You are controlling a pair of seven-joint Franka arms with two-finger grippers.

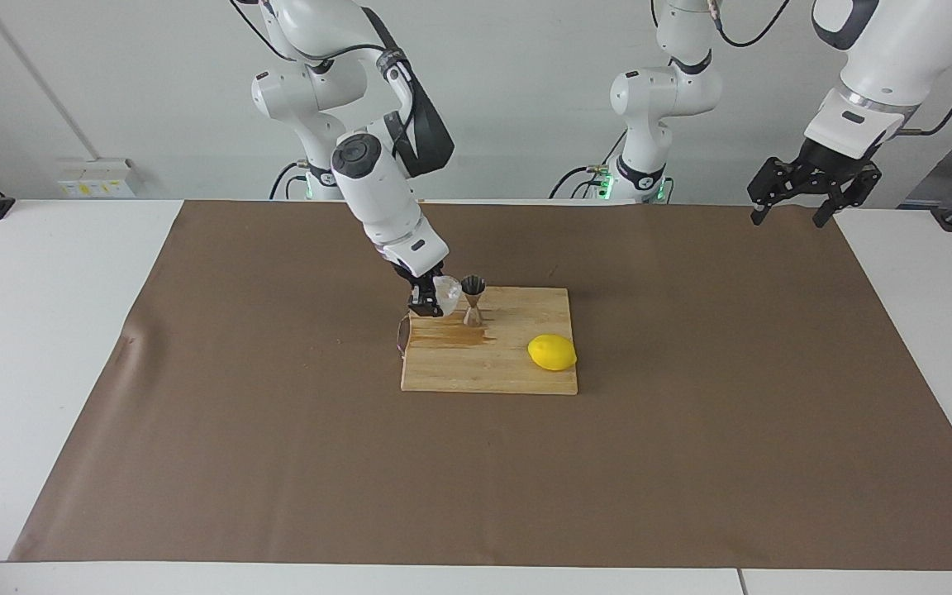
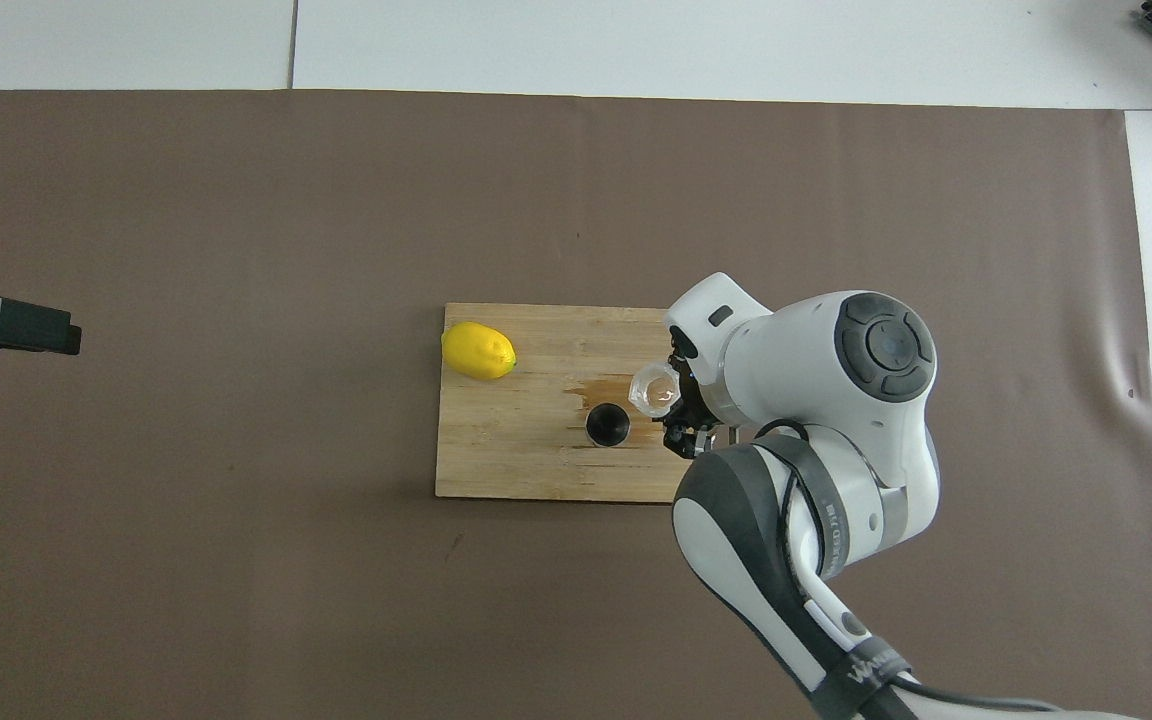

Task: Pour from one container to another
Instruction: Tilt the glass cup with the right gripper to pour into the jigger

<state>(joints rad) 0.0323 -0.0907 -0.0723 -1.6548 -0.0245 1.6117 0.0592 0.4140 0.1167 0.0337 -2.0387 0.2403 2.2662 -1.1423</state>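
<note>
The small clear crinkly cup (image 1: 446, 291) is held in my right gripper (image 1: 431, 301), which is shut on it. The cup is tilted toward the steel hourglass jigger (image 1: 473, 300) and sits just beside the jigger's rim, above the wooden board (image 1: 488, 372). In the overhead view the cup (image 2: 654, 388) is next to the jigger (image 2: 607, 424), with the right gripper (image 2: 678, 408) partly hidden under the arm. My left gripper (image 1: 802, 198) waits open and empty above the left arm's end of the table; it also shows in the overhead view (image 2: 6, 325).
A yellow lemon (image 1: 551, 352) lies on the board, toward the left arm's end. A brown wet stain (image 1: 453, 334) marks the board beside the jigger. Brown paper (image 1: 691, 430) covers the table.
</note>
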